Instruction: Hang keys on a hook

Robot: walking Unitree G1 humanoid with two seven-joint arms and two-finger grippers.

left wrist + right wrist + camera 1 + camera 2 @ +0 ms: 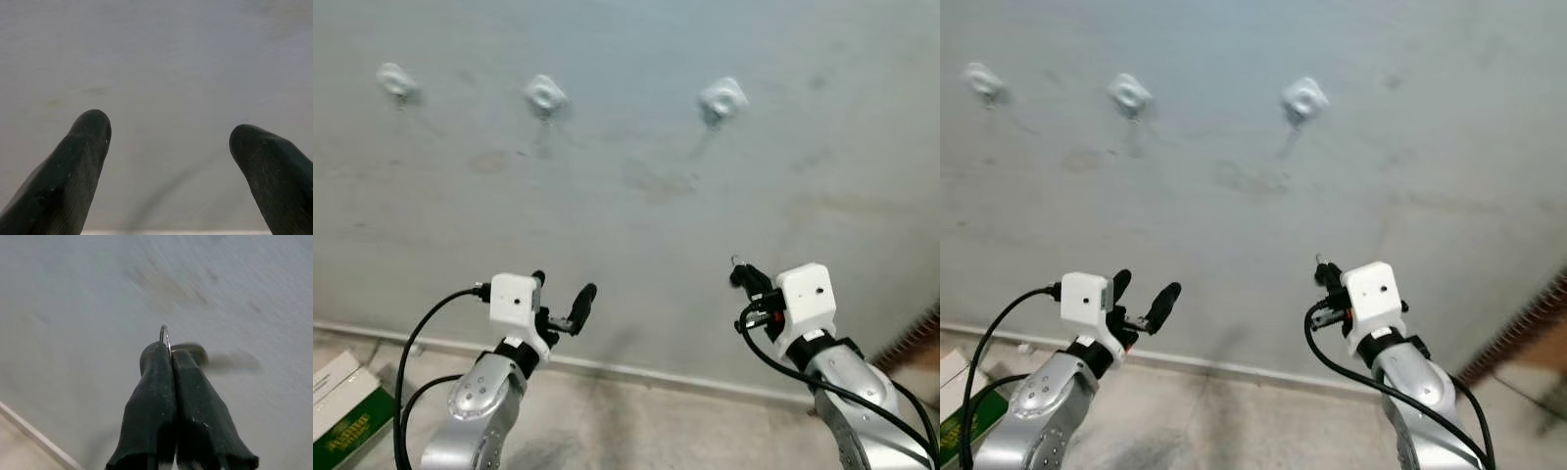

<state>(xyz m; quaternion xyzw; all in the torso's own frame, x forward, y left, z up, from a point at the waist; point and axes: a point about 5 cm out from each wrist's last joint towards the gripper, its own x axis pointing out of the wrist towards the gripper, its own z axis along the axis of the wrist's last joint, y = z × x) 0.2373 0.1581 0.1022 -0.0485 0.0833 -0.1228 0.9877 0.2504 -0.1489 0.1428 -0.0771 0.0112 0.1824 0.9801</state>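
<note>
Silver key ring (pixel 165 335) pokes from the right claw (pixel 169 352) — pinched tight; left claw (pixel 168 137) gapes empty.

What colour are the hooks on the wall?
White; the hooks show best in the left eye view, against the grey wall.

The right gripper (pixel 167 352) is pinched tight over the keys, hiding all but the key ring's loop and part of a key, and the green box (pixel 340 411) is cut off at the frame's edge.
</note>
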